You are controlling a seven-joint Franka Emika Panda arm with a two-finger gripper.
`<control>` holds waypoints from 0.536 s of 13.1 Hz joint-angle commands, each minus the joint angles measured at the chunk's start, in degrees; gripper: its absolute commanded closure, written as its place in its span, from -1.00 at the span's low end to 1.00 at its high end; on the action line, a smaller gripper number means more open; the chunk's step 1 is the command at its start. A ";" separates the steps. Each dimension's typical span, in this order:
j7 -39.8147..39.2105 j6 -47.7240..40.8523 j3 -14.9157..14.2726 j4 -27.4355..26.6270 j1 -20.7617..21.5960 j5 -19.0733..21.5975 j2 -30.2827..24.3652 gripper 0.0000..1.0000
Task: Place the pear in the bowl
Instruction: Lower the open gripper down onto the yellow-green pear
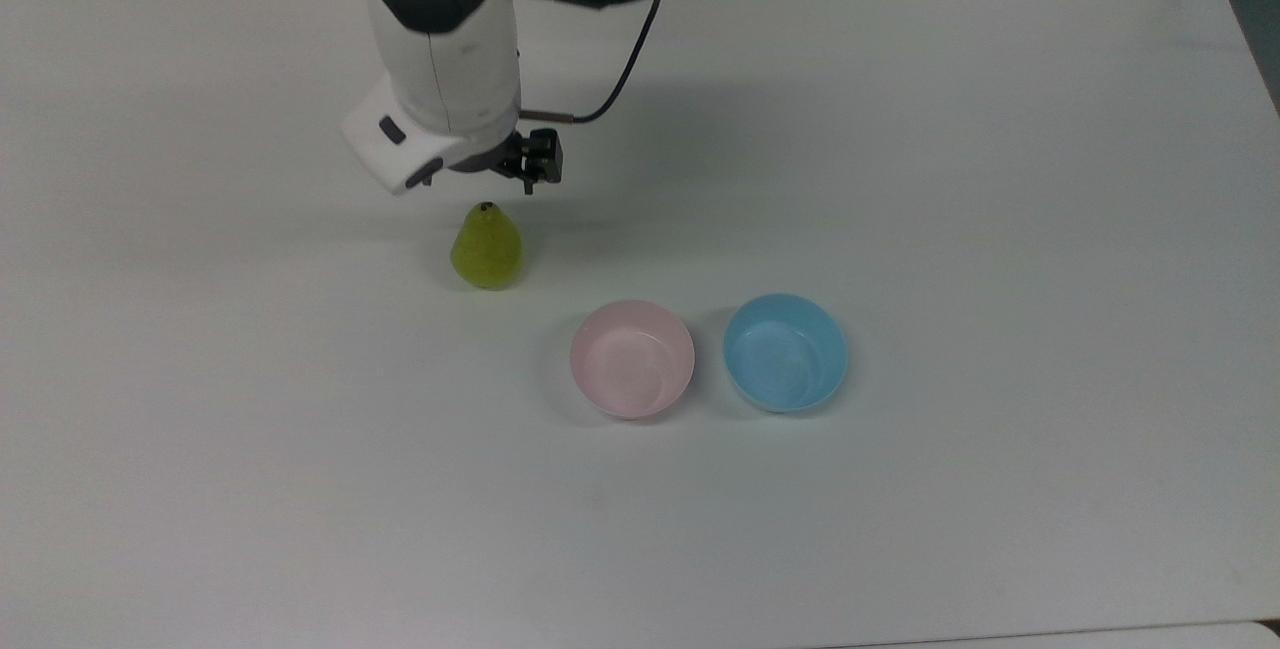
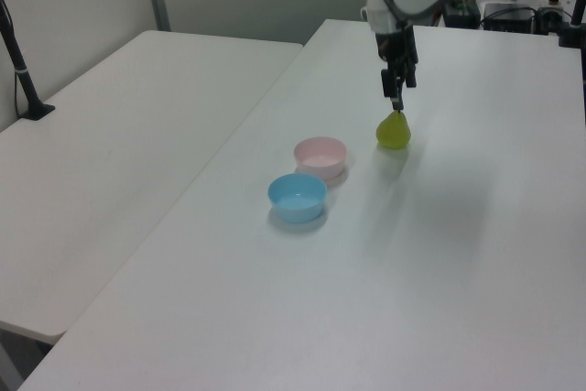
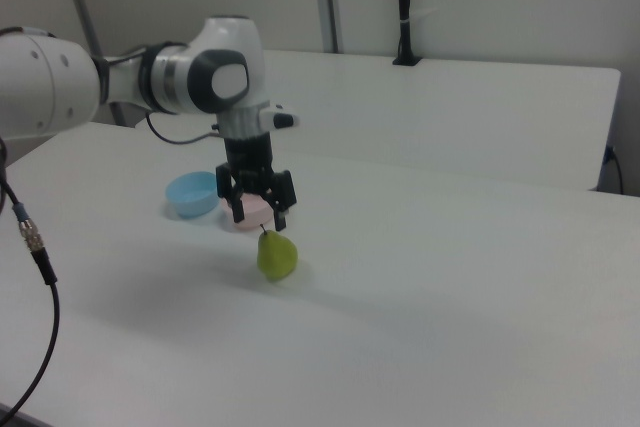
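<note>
The gripper (image 3: pixel 257 212) hangs right above the pear (image 3: pixel 277 255), with its fingers spread apart and nothing in them.

The pear stands upright on the white table (image 1: pixel 1000 179), fat end down and dark stem pointing straight up at the gripper. In the right view the stem tip sits just under the gap between the two fingers. The pink bowl (image 1: pixel 632 358) is near the pear, toward the top view's lower right, and the light blue bowl (image 1: pixel 785 352) is just past the pink bowl. In the top view the arm covers most of the gripper.
</note>
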 commanded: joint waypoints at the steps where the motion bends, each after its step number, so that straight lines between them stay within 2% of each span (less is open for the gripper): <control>1: -0.56 5.88 -0.24 -0.93 0.56 -1.90 3.74 -1.00; 6: -0.55 7.82 -0.16 -1.01 0.91 -4.00 7.09 -1.00; 7: -0.64 7.82 -0.16 -1.28 0.91 -4.09 7.09 -0.81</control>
